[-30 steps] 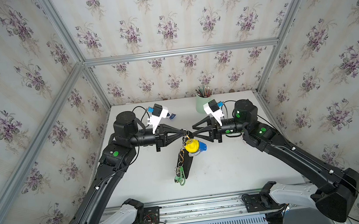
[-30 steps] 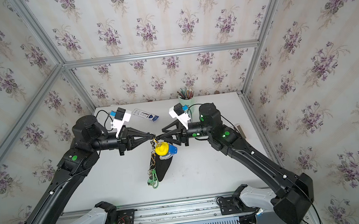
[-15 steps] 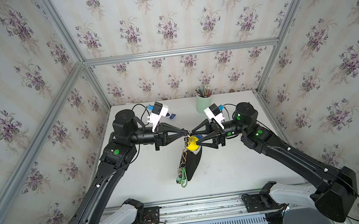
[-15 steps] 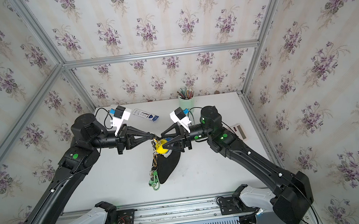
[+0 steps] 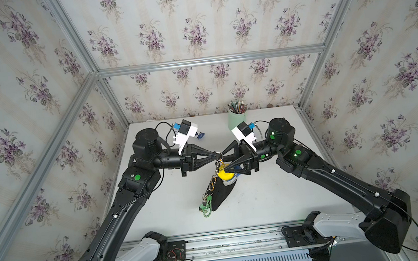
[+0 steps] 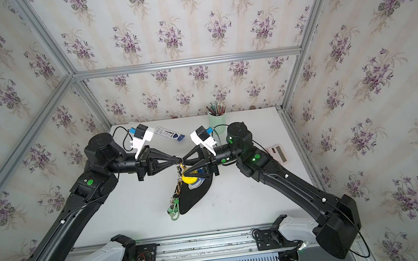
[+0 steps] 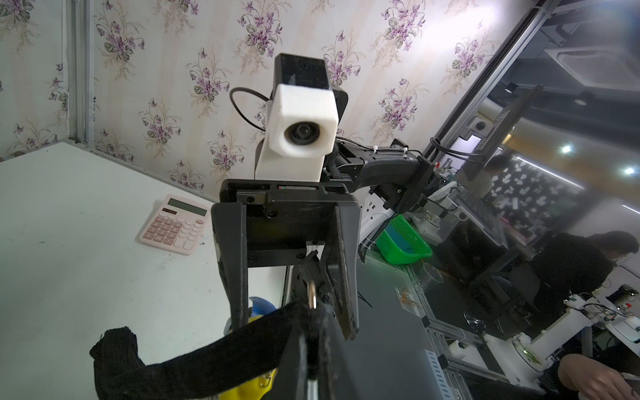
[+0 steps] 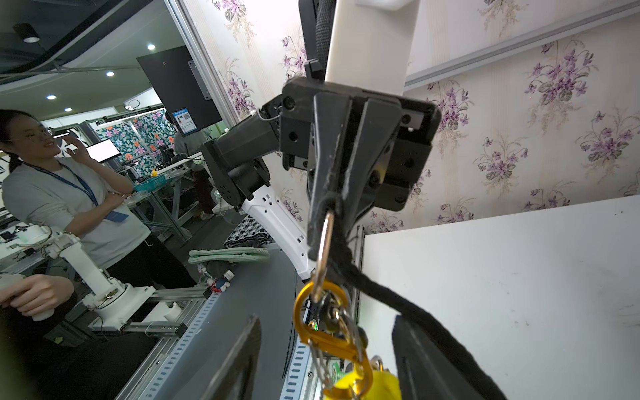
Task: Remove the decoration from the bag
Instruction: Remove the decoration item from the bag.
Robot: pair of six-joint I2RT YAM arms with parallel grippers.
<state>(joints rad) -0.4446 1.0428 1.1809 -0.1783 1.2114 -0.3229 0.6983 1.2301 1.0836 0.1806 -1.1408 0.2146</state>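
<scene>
The black bag hangs from its short strap, its lower end down by the table. My left gripper is shut on the top of that strap, beside a metal ring. The decoration dangles along the bag's left side, its gold carabiner hooked at the ring. My right gripper is open, its fingers either side of the carabiner and a yellow charm.
A green cup of pens stands at the back of the white table. A pink calculator lies at the right edge. A blue-white tube lies behind the left arm. People stand beyond the front rail.
My right gripper has moved a little towards the front, and its open fingers now straddle the clip and the yellow charm. The left gripper has kept its hold in place.
</scene>
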